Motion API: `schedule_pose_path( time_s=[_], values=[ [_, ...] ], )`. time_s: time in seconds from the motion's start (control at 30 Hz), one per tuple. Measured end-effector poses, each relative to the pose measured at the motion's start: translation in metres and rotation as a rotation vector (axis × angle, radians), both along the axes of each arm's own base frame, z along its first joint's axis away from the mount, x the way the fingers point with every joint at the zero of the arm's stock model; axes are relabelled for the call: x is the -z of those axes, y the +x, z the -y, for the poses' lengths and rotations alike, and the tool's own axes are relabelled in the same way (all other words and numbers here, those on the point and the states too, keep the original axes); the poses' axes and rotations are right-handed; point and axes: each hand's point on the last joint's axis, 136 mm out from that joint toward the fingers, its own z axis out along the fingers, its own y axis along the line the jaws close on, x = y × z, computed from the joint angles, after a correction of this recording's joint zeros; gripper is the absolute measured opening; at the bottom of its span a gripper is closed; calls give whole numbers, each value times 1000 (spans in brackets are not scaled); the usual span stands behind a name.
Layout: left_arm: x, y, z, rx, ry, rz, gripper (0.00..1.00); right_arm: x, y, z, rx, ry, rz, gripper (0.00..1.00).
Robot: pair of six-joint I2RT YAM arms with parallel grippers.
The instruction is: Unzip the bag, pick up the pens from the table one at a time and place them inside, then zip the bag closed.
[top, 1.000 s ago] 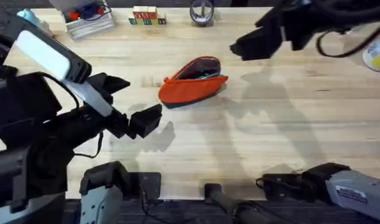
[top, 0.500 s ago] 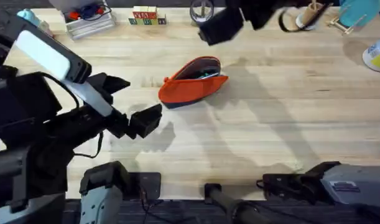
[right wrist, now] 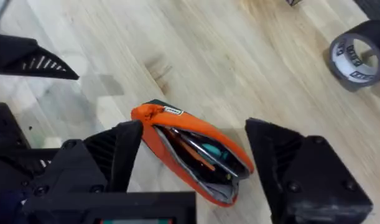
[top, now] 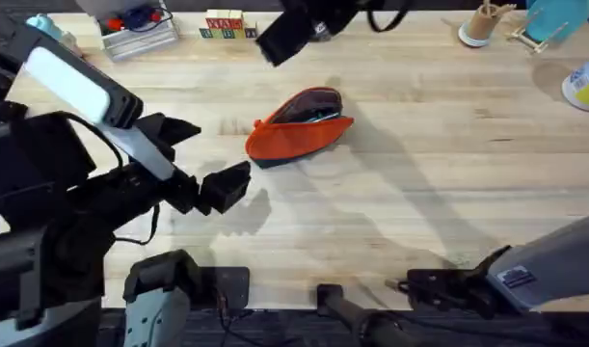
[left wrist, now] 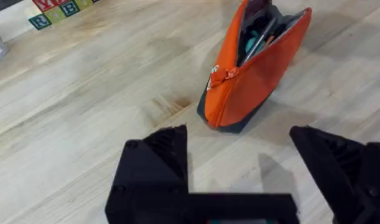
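The orange bag (top: 299,127) lies mid-table on the pale wooden table (top: 439,183) with its zipper open. Pens (right wrist: 199,155) show inside its gaping mouth, also seen as pens (left wrist: 259,38) from the left wrist. My left gripper (top: 209,157) hovers open just left of the bag (left wrist: 255,74), its fingers (left wrist: 155,162) wide apart and holding nothing. My right gripper (top: 284,37) is a dark blur high over the table's far side, behind the bag. In its wrist view the right gripper (right wrist: 194,127) is open and empty, looking down at the bag (right wrist: 177,134).
Alphabet blocks (top: 227,24) and a wire tray (top: 135,34) stand at the far left edge. A roll of tape (right wrist: 357,53) lies beyond the bag. A cup (top: 482,24) and a bottle (top: 583,82) stand at the far right.
The right arm has swept leftward along the far side, from the far right to behind the bag. The left arm and the bag have not moved.
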Motion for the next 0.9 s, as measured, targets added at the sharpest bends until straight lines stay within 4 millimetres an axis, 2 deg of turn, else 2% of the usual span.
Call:
schedule_pose_path(
  time_s=[0.23, 0.43, 0.9],
  values=[
    [0, 0, 0, 0, 0, 0, 993, 17, -12, -22, -46, -38, -18, 996],
    [0, 0, 0, 0, 0, 0, 993, 27, -18, -31, -77, -38, -54, 996],
    [0, 0, 0, 0, 0, 0, 993, 25, -27, -40, -114, 8, -89, 996]
  ],
)
